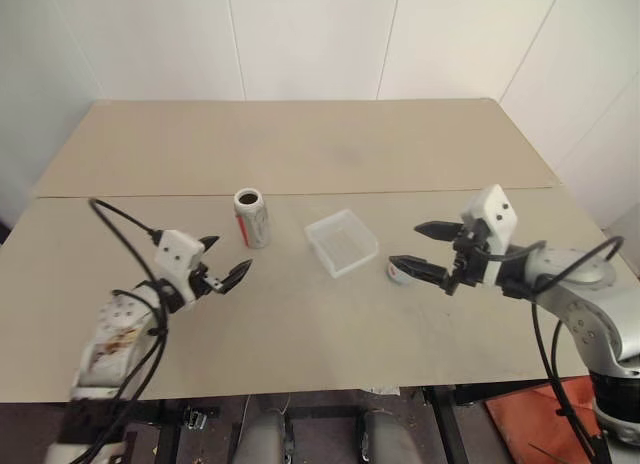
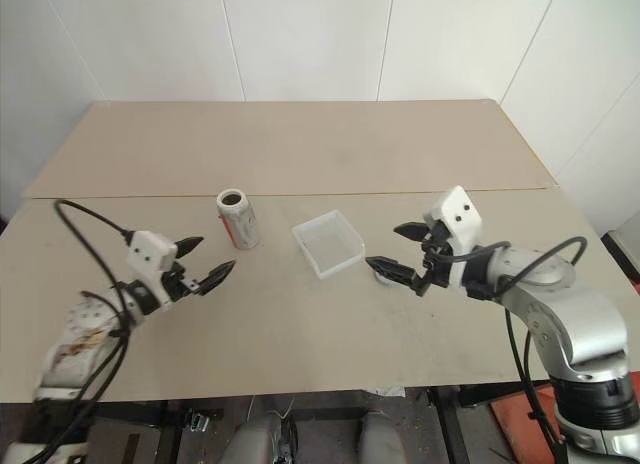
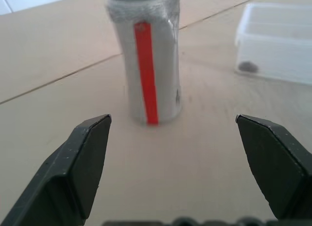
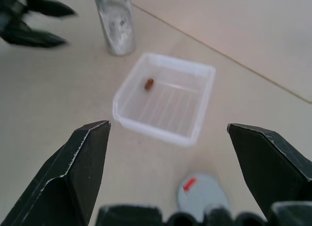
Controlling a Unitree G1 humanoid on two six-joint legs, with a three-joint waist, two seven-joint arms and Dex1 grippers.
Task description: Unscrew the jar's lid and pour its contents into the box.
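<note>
The jar (image 1: 251,217) stands upright on the table with its mouth uncovered and a red stripe on its side (image 3: 146,70). To its right lies the box (image 1: 341,241), a shallow clear tray with one small brown piece (image 4: 149,84) of the contents in it. The grey lid (image 1: 399,272) with a red mark rests flat on the table just right of the box. My left gripper (image 1: 228,257) is open, a short way in front and to the left of the jar, touching nothing. My right gripper (image 1: 405,244) is open above the lid, holding nothing.
The tan table (image 1: 300,324) has a seam running across it behind the jar. White walls stand behind the table's far edge. An orange object (image 1: 530,424) lies on the floor at the lower right.
</note>
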